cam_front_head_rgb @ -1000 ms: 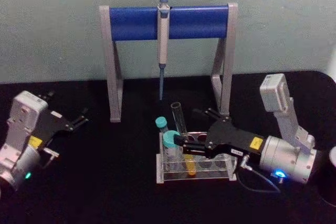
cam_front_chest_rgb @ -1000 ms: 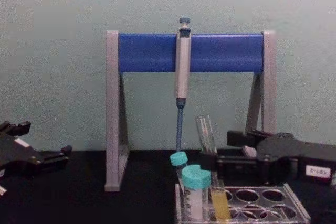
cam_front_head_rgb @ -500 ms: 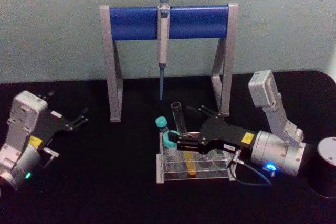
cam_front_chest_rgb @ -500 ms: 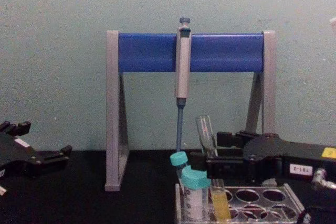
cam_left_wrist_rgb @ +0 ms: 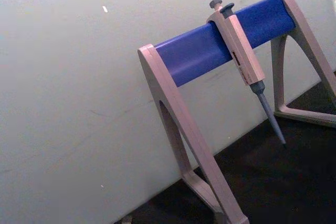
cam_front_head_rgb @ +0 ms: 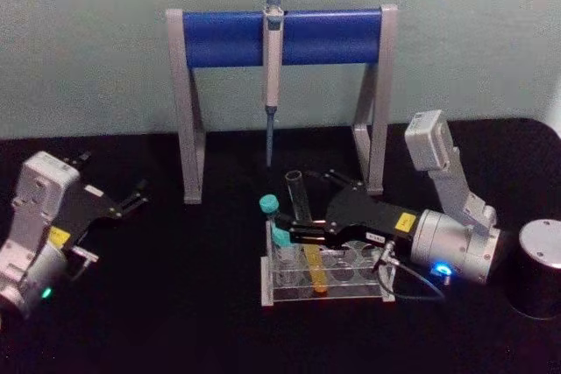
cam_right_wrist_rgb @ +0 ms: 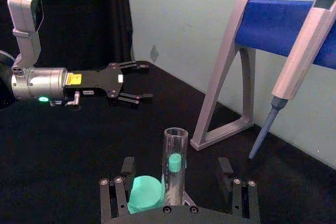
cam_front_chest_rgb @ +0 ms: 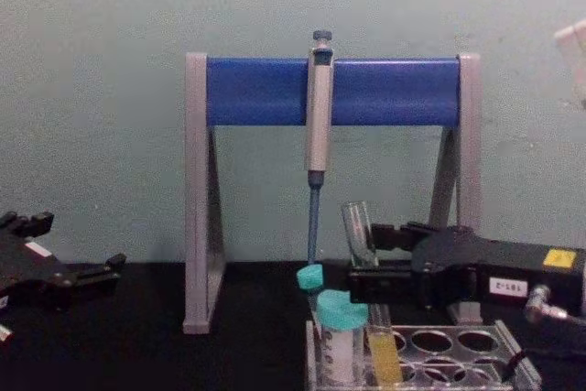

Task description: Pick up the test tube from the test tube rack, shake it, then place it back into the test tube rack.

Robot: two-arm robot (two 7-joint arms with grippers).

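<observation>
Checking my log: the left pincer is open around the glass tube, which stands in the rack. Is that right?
Not quite: it is the right pincer that is open around the glass tube, which stands in the rack, as the head view shows. The left pincer sits apart, far off to the left.

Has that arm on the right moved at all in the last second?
Yes. The right gripper has slid leftward over the test tube rack, closing in on the test tube.
</observation>
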